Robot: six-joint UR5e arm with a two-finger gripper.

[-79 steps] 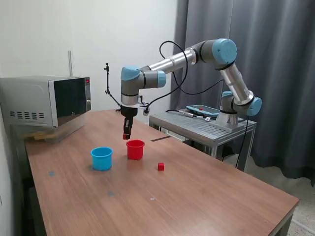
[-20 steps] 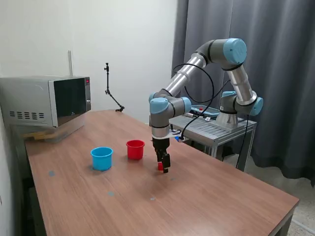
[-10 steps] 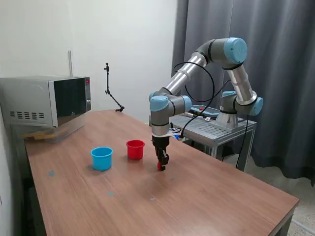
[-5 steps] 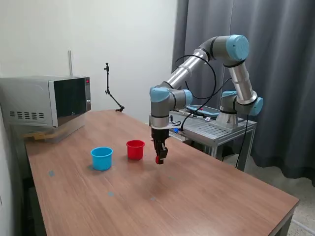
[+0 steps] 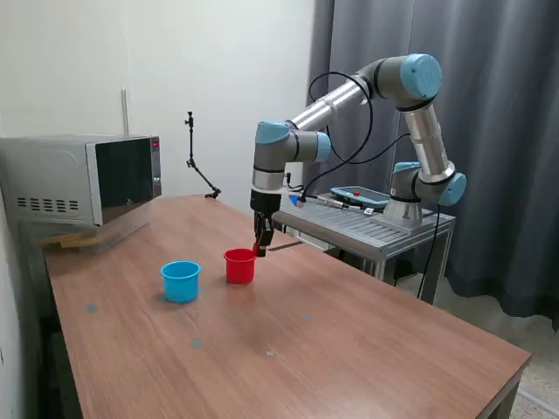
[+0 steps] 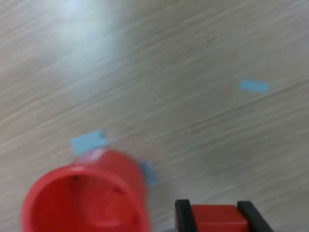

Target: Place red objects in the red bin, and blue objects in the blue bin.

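Note:
My gripper (image 5: 260, 248) is shut on a tiny red cube (image 6: 215, 218) and holds it in the air beside the rim of the red cup (image 5: 239, 264), on the exterior view's right of it. In the wrist view the black fingertips (image 6: 182, 216) clamp the cube, and the red cup (image 6: 84, 198) lies below and to one side, its mouth open. A dim red shape shows inside it. The light-blue cup (image 5: 181, 280) stands on the exterior view's left of the red cup. No blue cubes show, and no other red cube lies on the table.
A microwave (image 5: 83, 179) stands at the table's back on the exterior view's left. A metal cart (image 5: 362, 223) holding the arm's base is behind the table on the exterior view's right. Small blue tape marks (image 6: 88, 140) are stuck on the wooden table (image 5: 349, 349).
My gripper closed on the red cube on the table, lifted it, and carried it toward the exterior view's left to the red cup's rim.

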